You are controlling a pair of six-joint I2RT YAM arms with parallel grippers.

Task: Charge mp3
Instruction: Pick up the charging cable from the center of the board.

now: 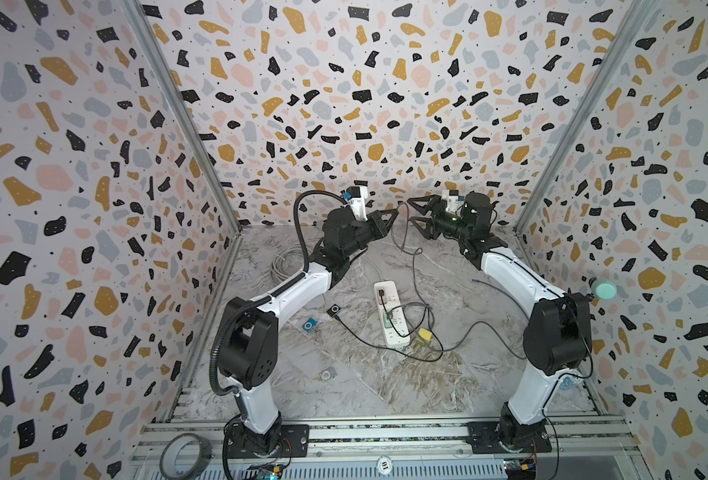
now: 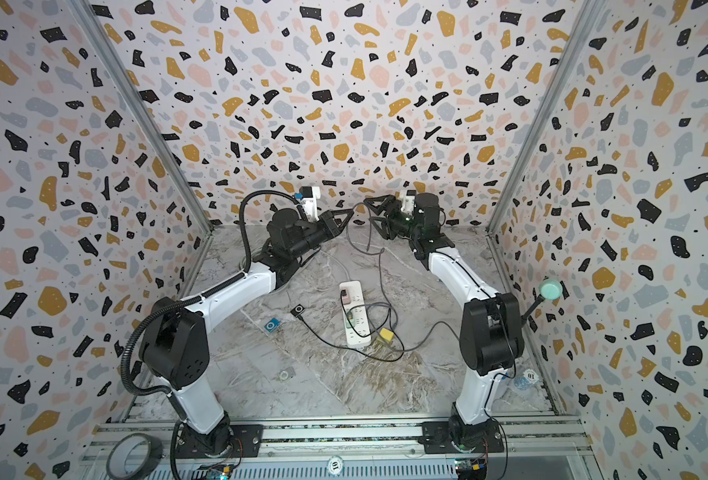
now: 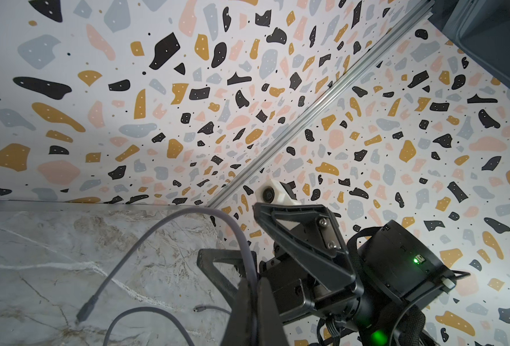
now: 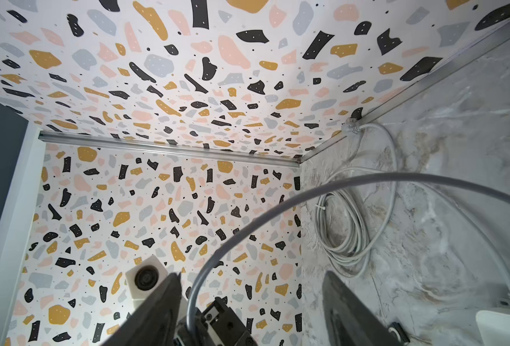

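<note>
**Enclosure.** Three terrazzo-print walls [image 1: 344,104] around one grey marble-print tabletop [image 1: 406,386]. An aluminium rail [image 1: 385,434] runs along the 6 o'clock edge.

**Arms, two.** The left arm [image 1: 302,286] and right arm [image 1: 510,266] are both based on the rail. Their elbows bow outward and their forearms converge toward 12 o'clock. Both wrists are raised above the table near the back wall, tips facing each other, near but apart.

**Power strip, one.** White power strip [image 1: 396,332], lying at table centre.

**Tape roll, one.** Tape roll [image 1: 167,457], on the rail at 7 o'clock.

**White cord, one coil.** White cord [image 4: 321,221], on the table at 11 o'clock.

**Grippers, two.** The left gripper [image 1: 393,214] is pinched tight on the grey cable [image 4: 367,179], which arcs away and hangs down to the table. The right gripper [image 1: 416,216] has its jaws spread wide.

**Loose cables.** Grey and black, crossing on and around the strip. The number cannot be told.

**Mp3 players, two.** The black mp3 player [image 1: 334,310] lies flat at 9 o'clock of the strip, with a black cable at its edge. The blue mp3 player [image 1: 310,324] lies flat at 8 o'clock of the strip, a little farther out.

**Yellow block, one.** Yellow block [image 1: 426,333], at 4 o'clock of the strip among the cables. Its kind cannot be told.
</note>
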